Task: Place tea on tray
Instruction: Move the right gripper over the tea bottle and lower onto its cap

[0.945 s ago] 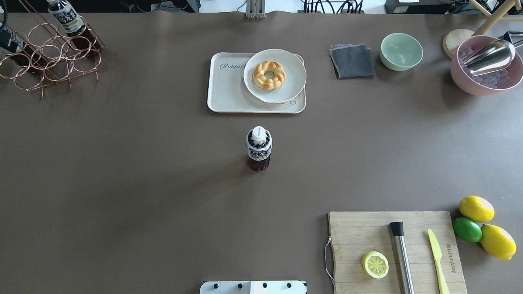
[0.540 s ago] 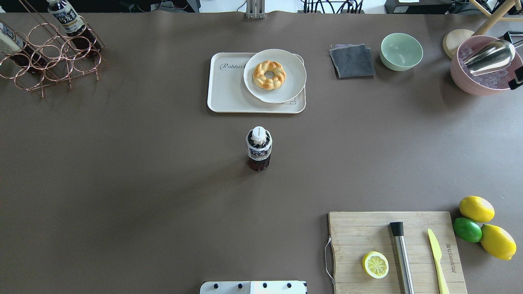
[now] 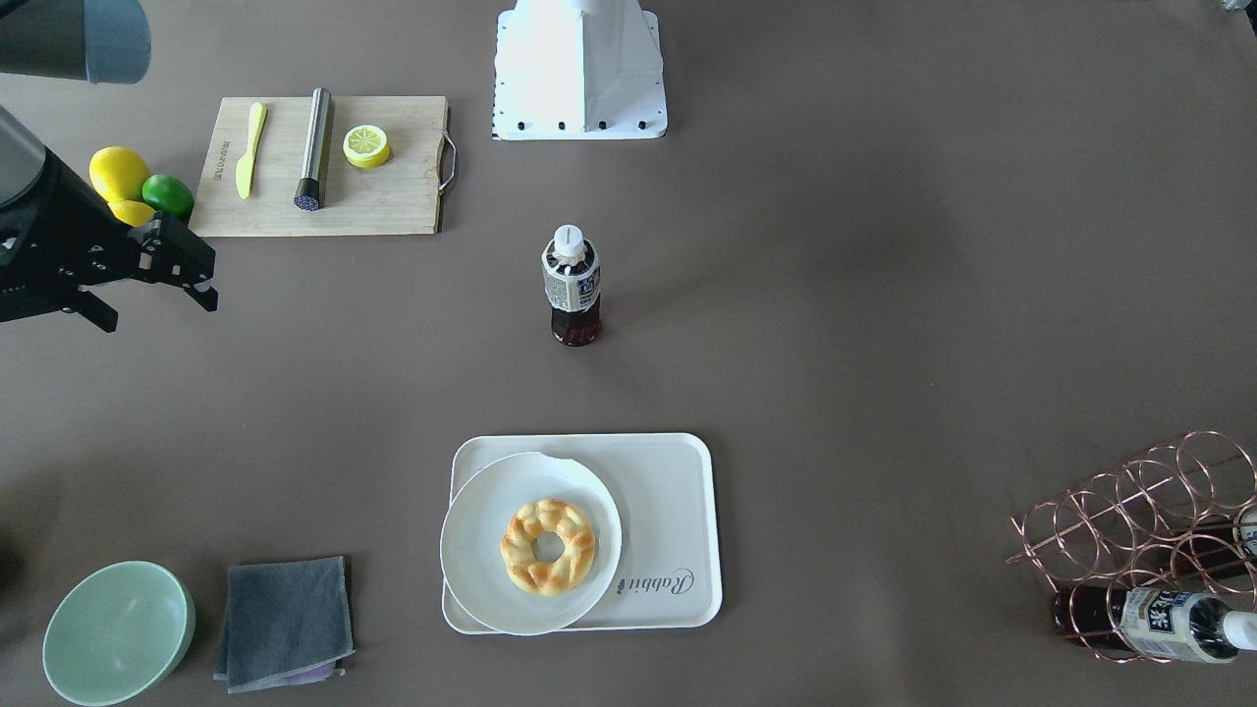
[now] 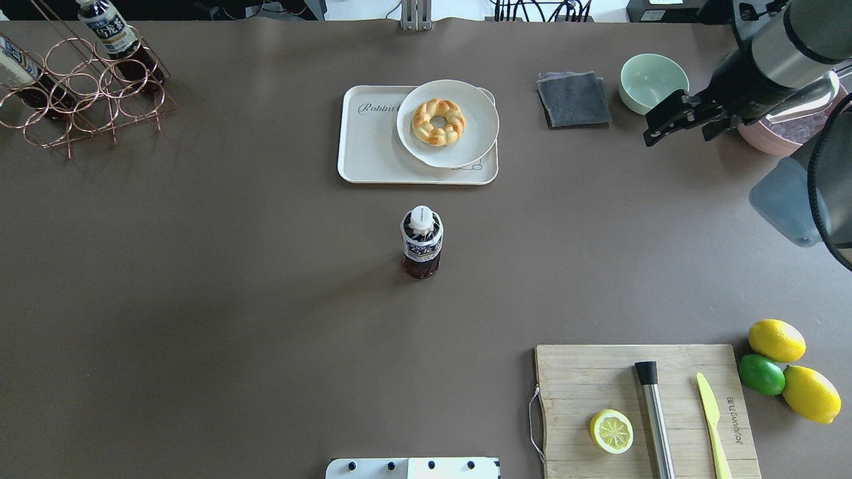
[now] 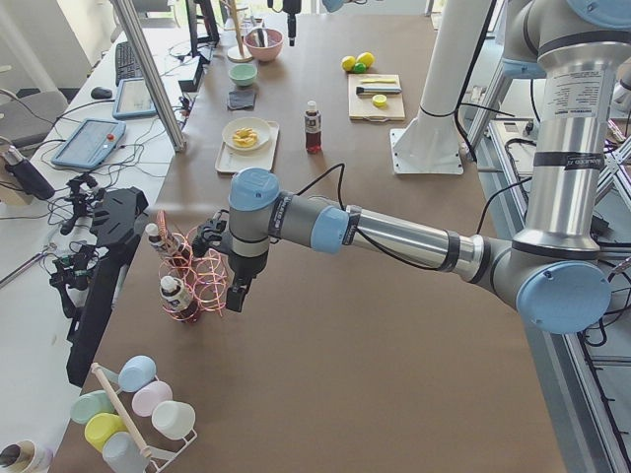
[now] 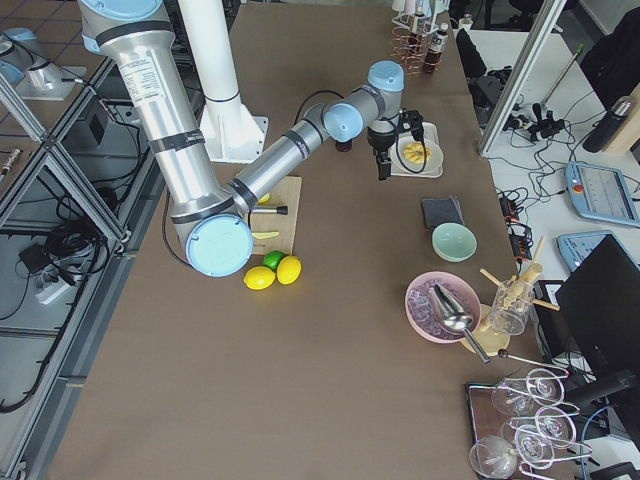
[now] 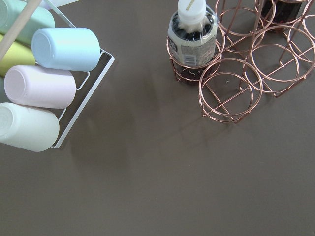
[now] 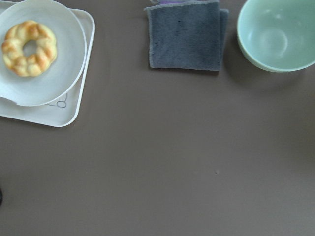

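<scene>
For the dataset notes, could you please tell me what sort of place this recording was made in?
Likely a robotics lab staged as a drinks counter: a white robot pedestal on the table, tablets alongside, plus a copper bottle rack.

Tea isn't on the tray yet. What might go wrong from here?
1. The tea stands upright and narrow; the open right gripper might knock it over on approach.
2. The plate covers much of the tray, so the bottle may land on a rim and tip.
</scene>
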`<action>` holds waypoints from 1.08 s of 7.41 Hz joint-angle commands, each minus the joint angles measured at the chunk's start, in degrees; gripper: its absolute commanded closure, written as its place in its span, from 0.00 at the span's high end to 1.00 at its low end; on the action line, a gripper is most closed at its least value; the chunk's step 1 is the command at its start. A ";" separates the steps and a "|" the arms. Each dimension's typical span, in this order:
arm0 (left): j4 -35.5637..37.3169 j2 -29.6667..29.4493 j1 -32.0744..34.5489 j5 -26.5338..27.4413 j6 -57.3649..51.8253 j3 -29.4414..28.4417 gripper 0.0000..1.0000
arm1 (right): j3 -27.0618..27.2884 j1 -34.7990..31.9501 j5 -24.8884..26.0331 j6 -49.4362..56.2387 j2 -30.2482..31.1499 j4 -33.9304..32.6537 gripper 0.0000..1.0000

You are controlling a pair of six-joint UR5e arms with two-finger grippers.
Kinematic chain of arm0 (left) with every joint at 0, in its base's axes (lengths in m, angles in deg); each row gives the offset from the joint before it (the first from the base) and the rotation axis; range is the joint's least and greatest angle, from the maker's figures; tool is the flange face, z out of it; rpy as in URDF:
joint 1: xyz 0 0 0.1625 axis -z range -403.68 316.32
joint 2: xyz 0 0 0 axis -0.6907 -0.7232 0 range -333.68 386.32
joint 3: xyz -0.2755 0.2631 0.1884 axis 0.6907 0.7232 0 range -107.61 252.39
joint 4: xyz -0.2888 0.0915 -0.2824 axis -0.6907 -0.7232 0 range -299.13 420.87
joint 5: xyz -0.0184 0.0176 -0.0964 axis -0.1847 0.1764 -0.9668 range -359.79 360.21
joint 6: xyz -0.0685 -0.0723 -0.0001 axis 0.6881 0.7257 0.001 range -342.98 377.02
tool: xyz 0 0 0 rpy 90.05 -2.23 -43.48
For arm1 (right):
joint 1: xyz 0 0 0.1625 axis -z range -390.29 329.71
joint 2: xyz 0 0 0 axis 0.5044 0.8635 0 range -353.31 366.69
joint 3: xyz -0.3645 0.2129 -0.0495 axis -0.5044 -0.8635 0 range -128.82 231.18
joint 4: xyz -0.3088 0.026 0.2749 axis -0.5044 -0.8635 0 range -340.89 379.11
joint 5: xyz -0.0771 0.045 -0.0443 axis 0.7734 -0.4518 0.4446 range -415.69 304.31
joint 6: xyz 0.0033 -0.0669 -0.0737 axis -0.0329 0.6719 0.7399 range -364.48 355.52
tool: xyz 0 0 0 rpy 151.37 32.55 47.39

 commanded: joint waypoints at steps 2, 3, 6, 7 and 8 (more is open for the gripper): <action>-0.28 1.62 3.06 0.32 -4.82 -1.62 0.98 | 3.98 10.95 3.95 -10.57 -4.93 3.77 1.00; -0.28 1.62 4.55 -0.12 -5.54 -2.94 0.98 | 3.46 13.58 4.04 -14.46 -9.50 1.50 1.00; 0.42 1.27 5.27 -0.12 -5.20 -6.11 0.98 | 2.76 17.64 7.10 -14.84 -20.51 -17.12 1.00; 0.42 1.44 5.27 -2.47 -4.94 -6.55 0.98 | 2.58 18.87 9.21 -16.59 -20.44 -17.33 1.00; 1.73 1.44 5.09 -8.33 -4.85 -6.82 0.98 | 1.53 20.88 11.15 -18.78 -21.14 -17.25 1.00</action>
